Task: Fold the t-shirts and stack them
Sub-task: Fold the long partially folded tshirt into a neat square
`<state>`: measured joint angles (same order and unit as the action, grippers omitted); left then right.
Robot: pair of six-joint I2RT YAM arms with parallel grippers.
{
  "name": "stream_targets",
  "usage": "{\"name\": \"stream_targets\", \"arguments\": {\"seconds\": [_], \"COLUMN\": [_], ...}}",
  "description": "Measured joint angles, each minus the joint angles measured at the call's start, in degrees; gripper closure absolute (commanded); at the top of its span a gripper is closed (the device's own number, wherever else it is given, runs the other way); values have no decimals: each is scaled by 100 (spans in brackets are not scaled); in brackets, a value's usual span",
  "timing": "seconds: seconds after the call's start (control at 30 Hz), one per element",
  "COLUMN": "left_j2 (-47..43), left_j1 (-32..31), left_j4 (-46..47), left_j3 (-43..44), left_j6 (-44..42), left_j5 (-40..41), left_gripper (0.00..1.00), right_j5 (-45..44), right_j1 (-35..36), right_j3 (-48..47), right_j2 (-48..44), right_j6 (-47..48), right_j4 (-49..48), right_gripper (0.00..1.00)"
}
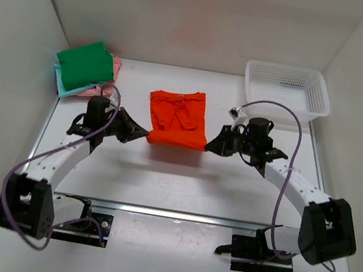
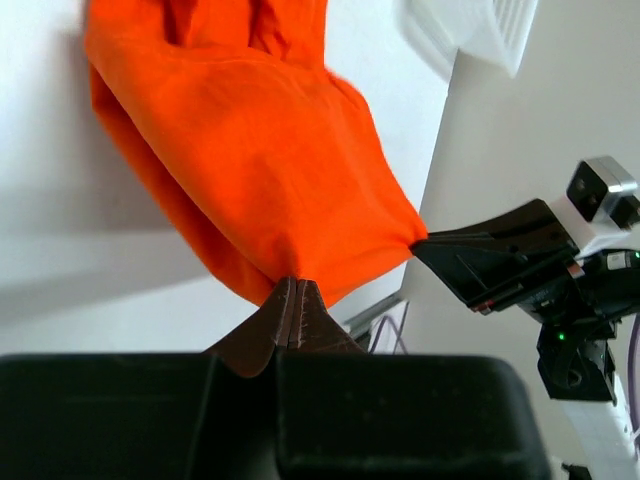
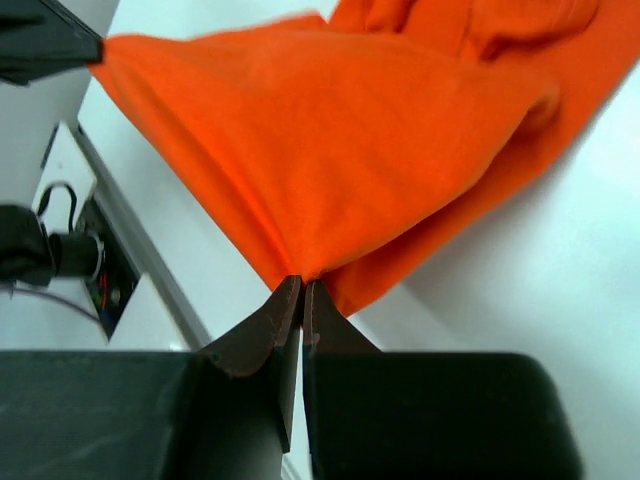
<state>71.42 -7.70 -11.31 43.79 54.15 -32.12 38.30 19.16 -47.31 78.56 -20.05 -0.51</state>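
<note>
Pinching one orange t-shirt (image 1: 179,118), four fingers (image 2: 275,330)

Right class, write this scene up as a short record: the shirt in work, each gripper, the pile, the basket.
shirt in work: orange t-shirt, centre, near edge lifted
left gripper: shut on its near left corner
right gripper: shut on its near right corner
pile: green t-shirt on top, far left
basket: white mesh, far right

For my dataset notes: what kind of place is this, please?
Probably a robot lab cell, not a home: plain white walls box in a white table, and the left gripper and right gripper each pinch a corner of the orange t-shirt.
</note>
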Motion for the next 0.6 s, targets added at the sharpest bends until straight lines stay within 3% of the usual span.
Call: {"name": "stream_targets", "arguments": {"seconds": [0.33,0.47,0.6], "left_j2": [-2791,-3355,-3373], "left_j1": [-767,-822,-706], "left_j4": [-1058,-1462,-1537], "left_j3": [-1099,-1237,-1235], "left_j6": [496,745,846], "left_j5": [343,341,251], "left_gripper": [100,100,100], "right_j5": [-157,-92,79], "right_j1": [437,424,295], "right_j3": [1480,1550,1517], "right_j2": [-2389,-2892,-2820], "right_j6": [-457,-680,-787], "right_j4": [505,699,800], "right_gripper": [100,100,100]}}
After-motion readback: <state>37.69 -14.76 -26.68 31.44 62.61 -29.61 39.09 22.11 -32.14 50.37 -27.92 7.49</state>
